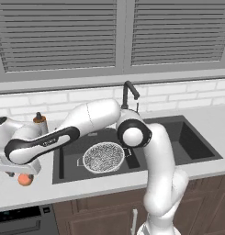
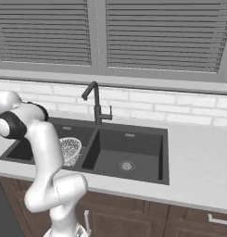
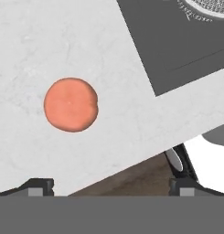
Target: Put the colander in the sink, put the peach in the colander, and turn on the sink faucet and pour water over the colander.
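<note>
Counter (image 1: pixel 86 183) is what your hand hangs over, left of the sink (image 1: pixel 196 151), near the front edge. Sink comes next: its left basin holds the colander (image 1: pixel 104 157), sitting upright on the basin floor, well apart from the fingers and off to their right in the left base view. Behind the divider you can see the faucet (image 1: pixel 128 94), its spout pointing forward over the divider. A bottle (image 1: pixel 39 121) with an orange cap stands by the wall behind the forearm.

Your gripper (image 3: pixel 109 185) is spread wide and grips nothing; in the hand view each fingertip (image 3: pixel 38 185) sits at a bottom corner with the counter's front edge and brown cabinet between them. The peach (image 3: pixel 71 104) lies on the counter ahead of the tips, closer to the left tip's side than the right, touching neither. From the left base view you see the peach (image 1: pixel 25 179) just under the hand.
</note>
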Robot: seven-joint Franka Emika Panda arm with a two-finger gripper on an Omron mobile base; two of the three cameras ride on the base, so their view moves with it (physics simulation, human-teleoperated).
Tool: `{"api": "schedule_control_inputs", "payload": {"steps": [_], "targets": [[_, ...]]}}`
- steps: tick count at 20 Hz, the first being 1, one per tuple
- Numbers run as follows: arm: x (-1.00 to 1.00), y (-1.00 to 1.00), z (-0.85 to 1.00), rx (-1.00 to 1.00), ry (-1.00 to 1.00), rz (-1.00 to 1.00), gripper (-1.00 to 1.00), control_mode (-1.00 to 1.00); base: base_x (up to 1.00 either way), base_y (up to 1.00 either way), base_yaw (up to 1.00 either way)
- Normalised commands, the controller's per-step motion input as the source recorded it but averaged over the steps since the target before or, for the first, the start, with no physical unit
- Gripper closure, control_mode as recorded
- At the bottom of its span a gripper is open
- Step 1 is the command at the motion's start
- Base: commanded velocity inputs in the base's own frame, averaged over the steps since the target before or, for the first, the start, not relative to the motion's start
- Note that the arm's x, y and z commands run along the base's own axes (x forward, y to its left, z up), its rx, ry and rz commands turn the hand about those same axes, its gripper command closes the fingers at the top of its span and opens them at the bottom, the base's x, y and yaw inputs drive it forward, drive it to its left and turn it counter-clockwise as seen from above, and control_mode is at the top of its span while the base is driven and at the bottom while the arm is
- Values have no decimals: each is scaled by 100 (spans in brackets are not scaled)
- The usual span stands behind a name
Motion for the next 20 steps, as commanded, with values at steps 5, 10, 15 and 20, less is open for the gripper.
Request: {"api": "schedule_control_inputs", "payload": {"steps": [5,10,15,20], "targets": [[29,-2,-7,-7,0,-9,-100,-100,0,0,0],[9,-13,-18,-6,0,-5,-100,-100,0,0,0],[4,-6,-28,-1,0,0,-100,-100,0,0,0],[23,-1,-22,0,0,0,-100,-100,0,0,0]]}}
